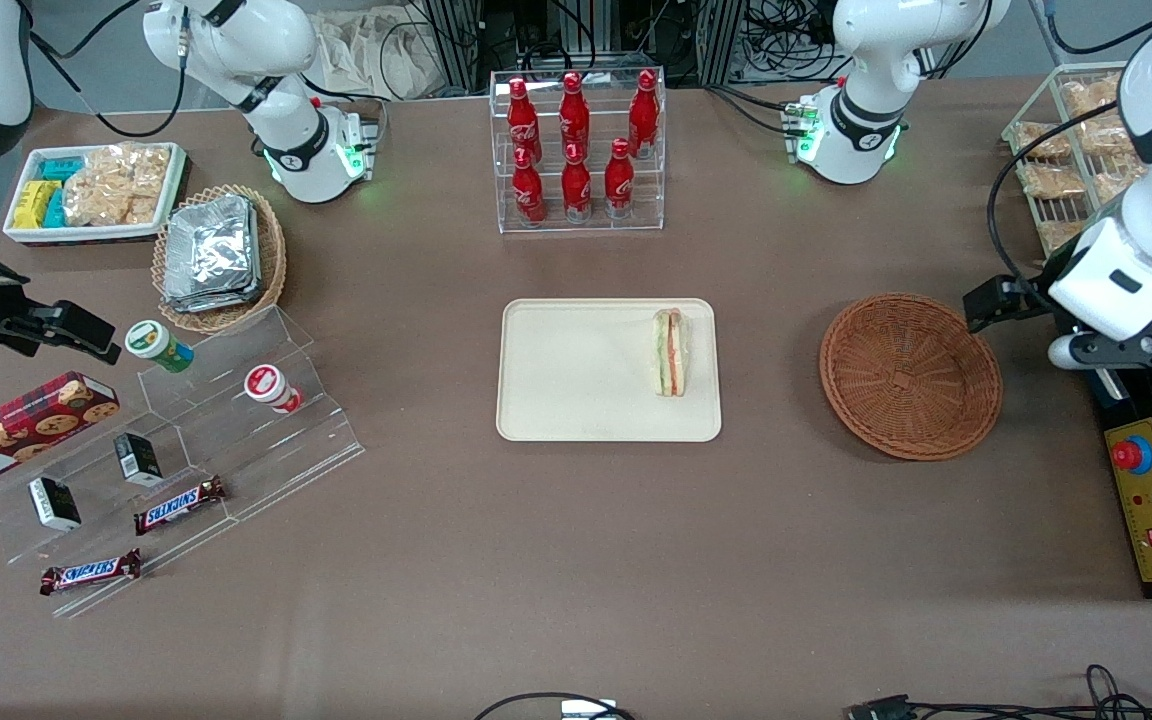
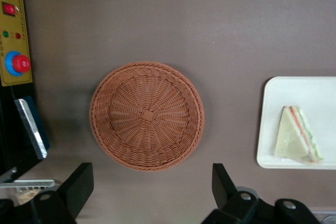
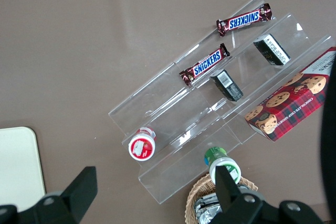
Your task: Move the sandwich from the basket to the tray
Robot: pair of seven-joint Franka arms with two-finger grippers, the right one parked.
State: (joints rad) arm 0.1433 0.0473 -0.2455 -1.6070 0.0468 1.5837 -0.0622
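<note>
Brown matte table (image 1: 576,560) seen from the front, with cable bundles and equipment frames along its farthest edge. The tray (image 1: 576,370) lies flat at mid-table. The sandwich (image 1: 670,352) rests on the tray, standing on edge, close to the rim at the working arm's end, its striped filling edge showing. The basket (image 1: 909,375) sits on the table toward the working arm's end, apart from the tray, holding nothing. The gripper (image 2: 149,195) hangs above the table near the basket's rim, at the working arm's end; its two fingers (image 2: 79,184) are spread wide and hold nothing. A yellow control box (image 1: 1149,510) with a red button lies at that table end. Farther from the camera than the tray stands a clear rack of red bottles (image 1: 578,140). Toward the parked arm's end are clear stepped shelves (image 1: 186,450) with snack bars and a lighter basket of foil packets (image 1: 216,255).
</note>
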